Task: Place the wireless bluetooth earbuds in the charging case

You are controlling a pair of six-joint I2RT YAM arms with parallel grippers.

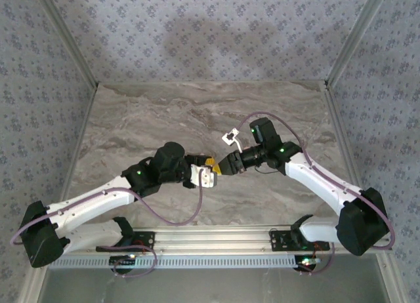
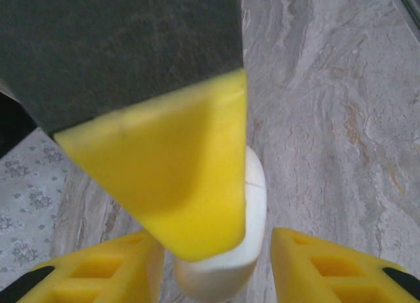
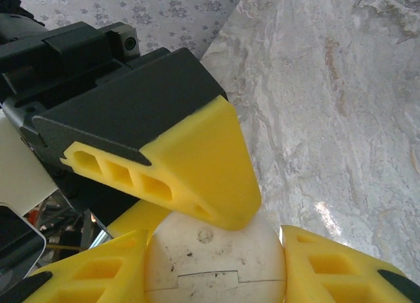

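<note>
The white charging case (image 3: 213, 263) is lifted off the marble table (image 1: 197, 113), lid down along its seam. My right gripper (image 3: 215, 267) is shut on it, a yellow finger (image 3: 328, 263) tight against each side. My left gripper (image 2: 218, 267) straddles the same case (image 2: 252, 204) from the other side. Its fingers (image 2: 315, 263) stand very close, with a sliver of table showing beside the case, so contact is unclear. In the top view the left gripper (image 1: 205, 173) and right gripper (image 1: 222, 168) meet nose to nose over the table's near middle. The earbuds are hidden.
A small white camera mount is fixed to the right arm by the cable. Patterned walls (image 1: 39, 86) close in the table on three sides, and a metal rail (image 1: 216, 241) runs along the near edge.
</note>
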